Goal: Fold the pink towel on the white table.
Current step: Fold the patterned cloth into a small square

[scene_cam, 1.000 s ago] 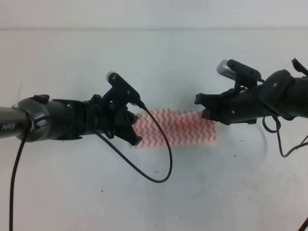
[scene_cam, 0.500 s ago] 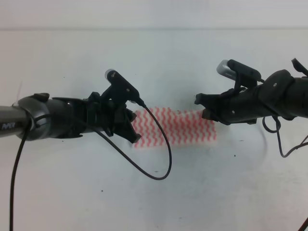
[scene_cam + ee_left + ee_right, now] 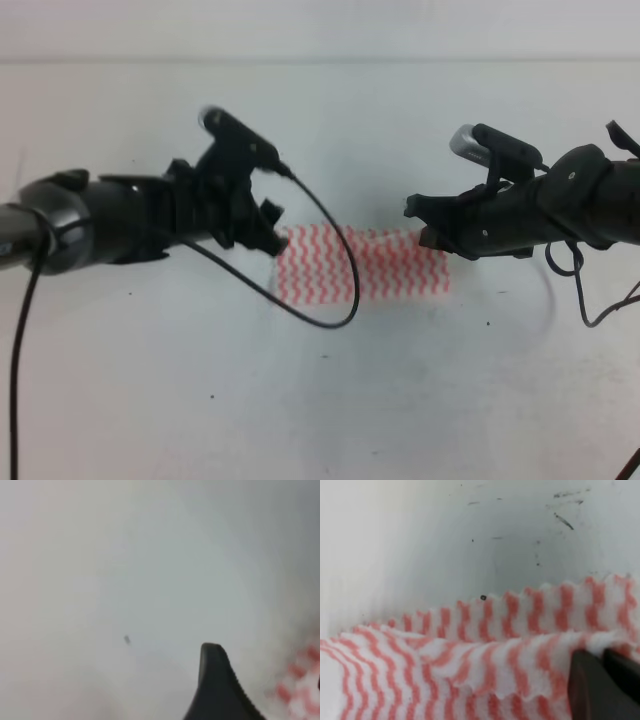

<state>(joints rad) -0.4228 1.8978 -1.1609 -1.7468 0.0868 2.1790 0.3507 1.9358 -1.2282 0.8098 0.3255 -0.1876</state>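
White desk: matte, tiny dark specks, fills nearly whole view. Pink towel: folded into narrow band, lies flat near desk centre between both arms; zigzag stripes, frayed edges, upper layer lapped over lower in right wrist view. Left gripper: at towel's left end, raised; opening cannot be told, wrist view blurred, one dark fingertip visible. Right gripper: at towel's right end, jaws closed together, pinching towel edge. Black cable: loops across towel's left part.
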